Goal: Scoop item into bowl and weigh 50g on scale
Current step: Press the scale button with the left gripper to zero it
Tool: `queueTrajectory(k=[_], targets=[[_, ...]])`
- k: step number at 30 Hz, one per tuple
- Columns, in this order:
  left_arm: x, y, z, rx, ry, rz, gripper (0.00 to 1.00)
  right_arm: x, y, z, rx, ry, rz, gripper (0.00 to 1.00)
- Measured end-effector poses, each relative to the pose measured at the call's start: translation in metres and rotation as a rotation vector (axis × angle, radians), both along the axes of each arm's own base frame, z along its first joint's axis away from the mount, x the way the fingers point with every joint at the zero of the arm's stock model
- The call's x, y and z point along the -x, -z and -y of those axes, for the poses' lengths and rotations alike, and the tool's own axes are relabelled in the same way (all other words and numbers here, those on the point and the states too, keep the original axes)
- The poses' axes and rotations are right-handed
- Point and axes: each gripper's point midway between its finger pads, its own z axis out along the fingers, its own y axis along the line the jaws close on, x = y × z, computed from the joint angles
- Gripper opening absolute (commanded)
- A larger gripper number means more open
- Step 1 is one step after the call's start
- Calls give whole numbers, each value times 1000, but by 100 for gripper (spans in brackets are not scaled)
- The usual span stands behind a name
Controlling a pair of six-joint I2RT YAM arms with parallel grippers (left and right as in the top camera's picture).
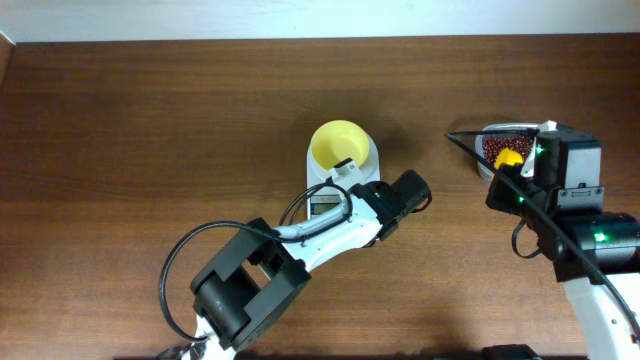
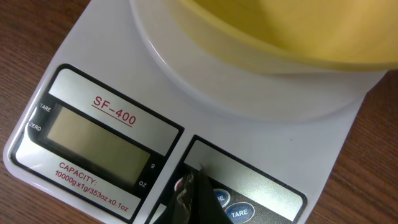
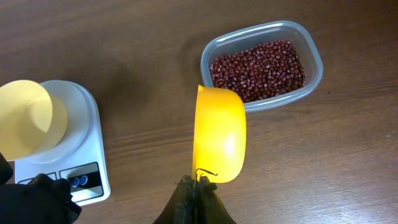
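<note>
From overhead, the bowl (image 1: pixel 338 143) sits on the round platform of the scale (image 1: pixel 316 168), near the middle of the worktop (image 1: pixel 150 120). The scale's long axis runs up and down the picture, display end towards the robot. The left arm (image 1: pixel 300 240) reaches in from below and covers that front end. Well apart on the right, the right arm (image 1: pixel 575 200) hangs over the tub (image 1: pixel 492 129) of beans (image 1: pixel 493 148), and a yellow scoop (image 1: pixel 508 157) overlaps them.

The left wrist view shows the scale's face: a blank display (image 2: pixel 99 140) and, beside it, the buttons (image 2: pixel 239 213). The left gripper (image 2: pixel 196 190) is closed to a point and holds nothing. Its tip rests at the red button. The bowl fills the top right of the picture.

Only the right wrist view shows the tub whole. Its long side lies across the picture and the beans lie loose inside. The right gripper (image 3: pixel 198 185) is clamped on the scoop. The scoop's long axis points straight away from the gripper towards the tub, rounded back to the camera, so any contents are hidden.
</note>
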Motion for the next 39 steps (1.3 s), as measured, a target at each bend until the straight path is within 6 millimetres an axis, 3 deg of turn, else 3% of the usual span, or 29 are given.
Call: queueTrajectory(k=[39], targets=[[-3, 4, -3, -20, -7, 21, 0, 3, 2, 0, 1, 0, -14, 4]])
